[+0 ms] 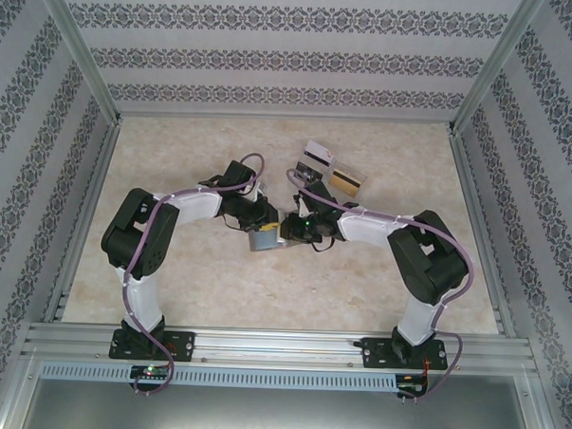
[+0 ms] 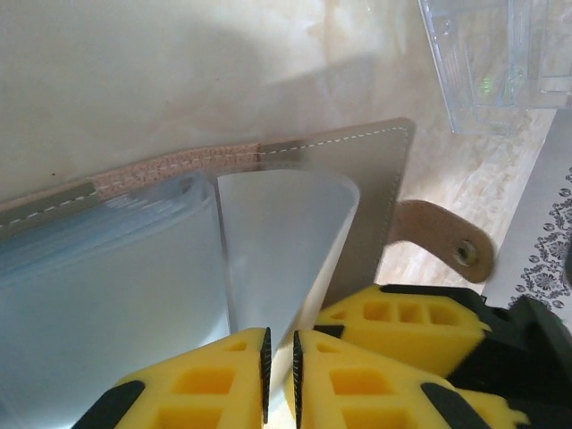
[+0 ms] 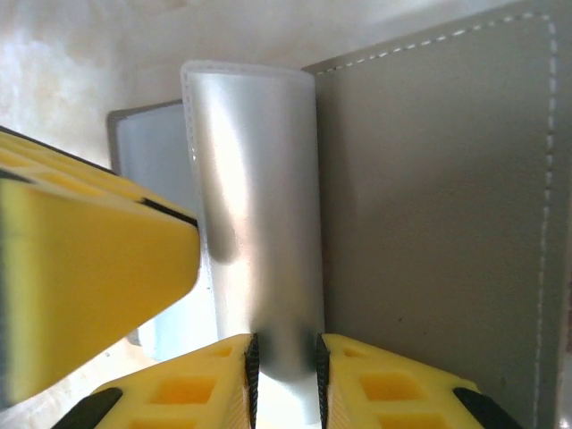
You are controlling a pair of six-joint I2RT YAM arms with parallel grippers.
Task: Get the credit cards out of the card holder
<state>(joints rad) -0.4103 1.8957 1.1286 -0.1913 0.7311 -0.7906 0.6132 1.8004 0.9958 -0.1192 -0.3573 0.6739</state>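
Wallet [image 1: 263, 238] mid-table, well off walls [image 1: 41, 166], bare table [image 1: 169, 285] around. Left gripper [image 2: 279, 375], right gripper [image 3: 284, 371] meet at it, left at clear sleeve [image 3: 259, 223], right still closing on one. Cards [image 1: 331, 169] beyond right gripper, toward far wall.

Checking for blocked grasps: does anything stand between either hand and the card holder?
Nothing visible does. Both hands are at the open card holder: the left hand pinches a curled clear sleeve, and the right hand is still closing on a clear sleeve. What the sleeves hold cannot be told.
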